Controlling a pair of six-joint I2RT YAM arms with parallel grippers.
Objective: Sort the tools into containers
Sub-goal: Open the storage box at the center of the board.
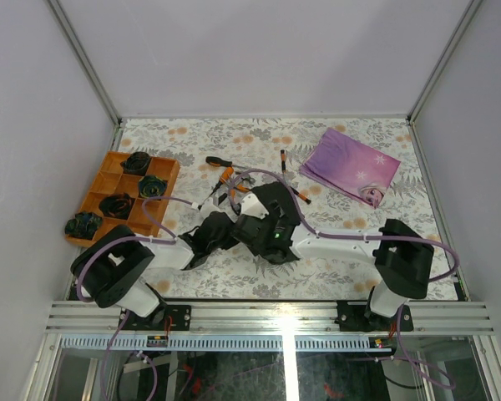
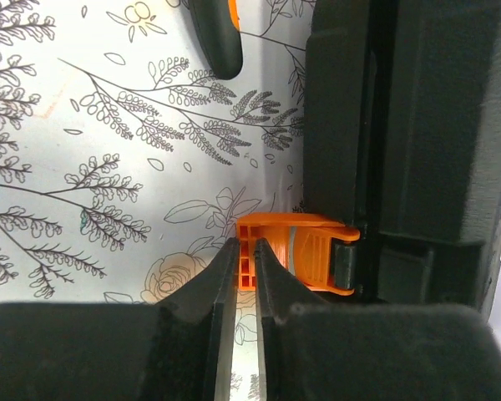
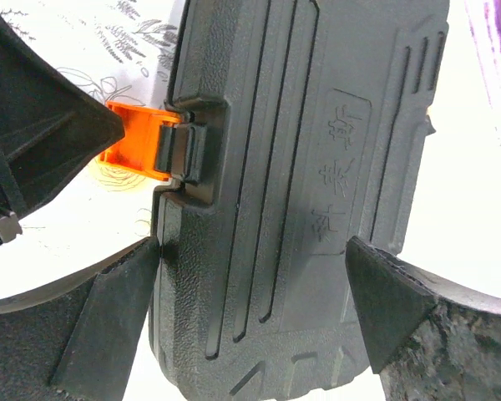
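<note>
The black tool case [image 1: 277, 199] lies shut on the flowered table [image 1: 334, 267] at the centre. My left gripper [image 2: 246, 247] is shut on the outer edge of its orange latch [image 2: 305, 249], which sticks out from the case [image 2: 434, 125]. My right gripper [image 3: 250, 246] stands open across the case lid [image 3: 292, 167], its left finger [image 3: 117, 309] above the case edge just below the latch [image 3: 134, 138]. Loose tools lie behind the case: a black-and-orange screwdriver [image 1: 219, 161], orange-handled pliers [image 1: 231, 178] and a thin screwdriver [image 1: 283, 159]. One pliers handle [image 2: 217, 38] lies ahead of my left fingers.
An orange divided tray [image 1: 108, 175] with black coiled lumps sits at the left. A purple cloth [image 1: 351, 165] lies at the back right. Enclosure walls close in the table on three sides.
</note>
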